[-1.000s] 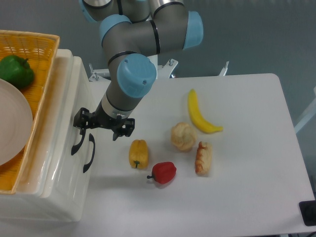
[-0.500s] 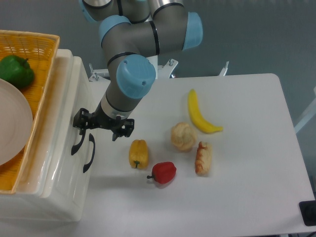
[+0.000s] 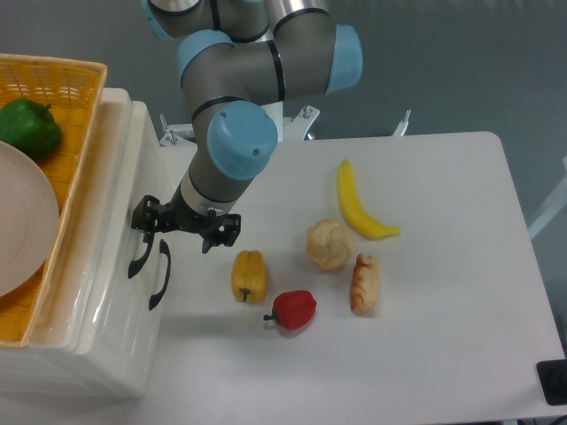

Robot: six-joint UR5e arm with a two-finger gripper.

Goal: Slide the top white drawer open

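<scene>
Seen from above at a white table: a grey-and-blue robot arm reaching down toward the front of a glossy cream-white cabinet at the left edge. Black claw spread open just beside the cabinet front, one finger touching or nearly touching the upper end of a curved black handle, nothing gripped. Top white drawer at far left, flush with the cabinet body, a second black handle just beside the first. Atop the cabinet, a yellow wicker basket holding a green pepper and a pale plate. Scattered on the table near the claw: a yellow pepper, a red pepper, a bread roll, a banana and a hot dog.
</scene>
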